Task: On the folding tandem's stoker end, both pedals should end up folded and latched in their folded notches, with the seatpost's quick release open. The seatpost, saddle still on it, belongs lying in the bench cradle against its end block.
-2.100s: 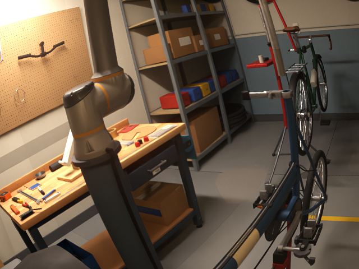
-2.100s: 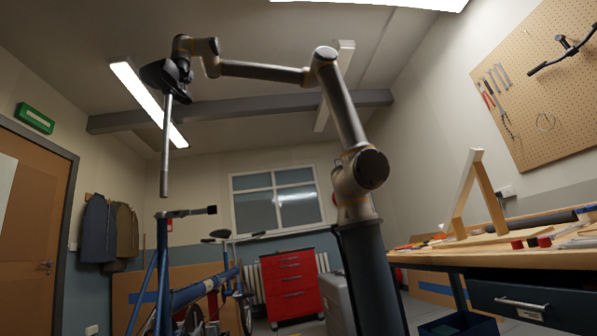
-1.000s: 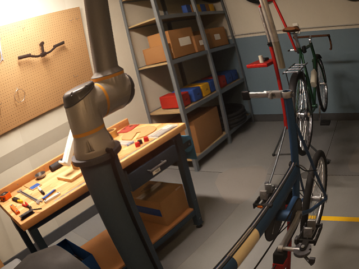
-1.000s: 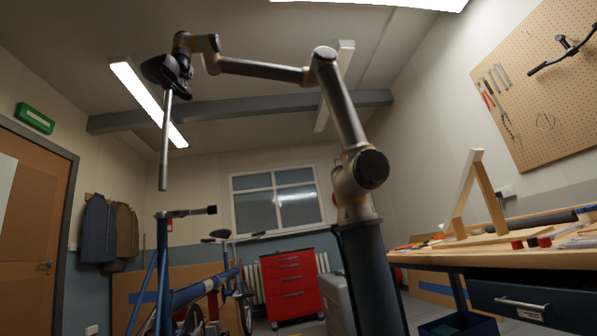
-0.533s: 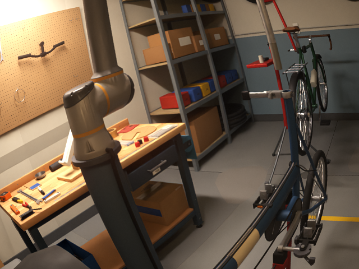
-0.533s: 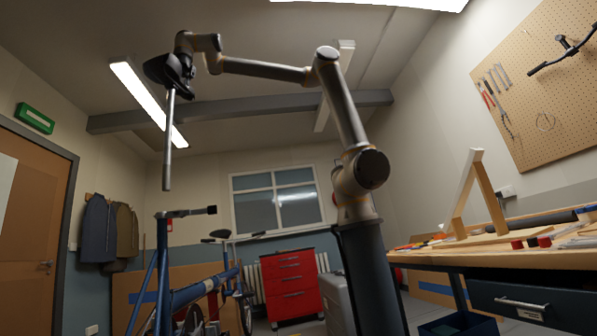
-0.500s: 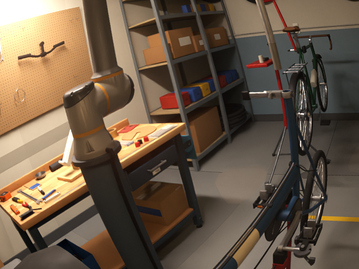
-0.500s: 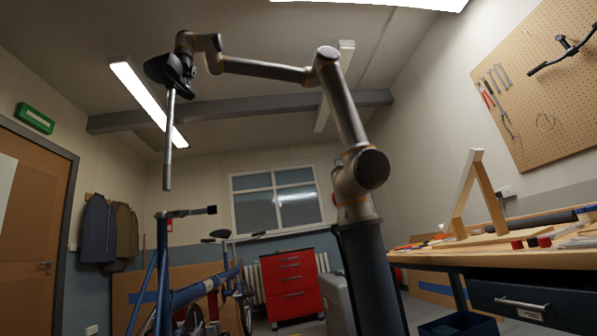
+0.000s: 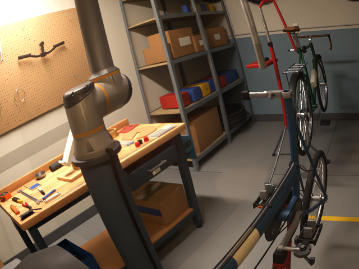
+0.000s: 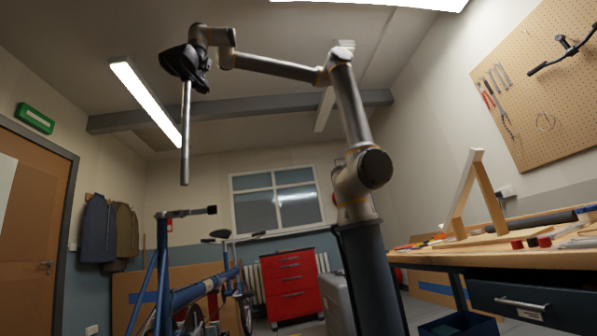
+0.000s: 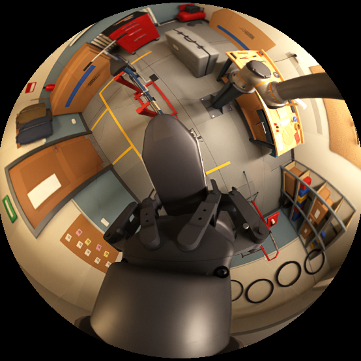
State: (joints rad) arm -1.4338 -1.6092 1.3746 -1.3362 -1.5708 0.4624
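Observation:
The seatpost (image 10: 185, 133) hangs free in the air, high above the blue tandem frame (image 10: 163, 261), with its black saddle (image 10: 179, 63) on top. I hold the saddle (image 11: 173, 165) in my gripper (image 11: 183, 210), closed around it near the ceiling. The post's lower end (image 9: 259, 56) hangs clear of the seat tube top, where the quick-release lever (image 9: 265, 94) sticks out sideways. Two pedals (image 9: 262, 199) (image 9: 307, 234) sit low on the frame. The wooden cradle (image 10: 480, 224) stands on the bench.
Behind the bench is a pegboard (image 9: 37, 63). Shelving with boxes (image 9: 188, 69) stands beside it. A green bicycle (image 9: 311, 75) and a red repair stand (image 9: 277, 66) are behind the tandem. Hand tools (image 9: 27, 199) lie on the workbench (image 9: 95, 162).

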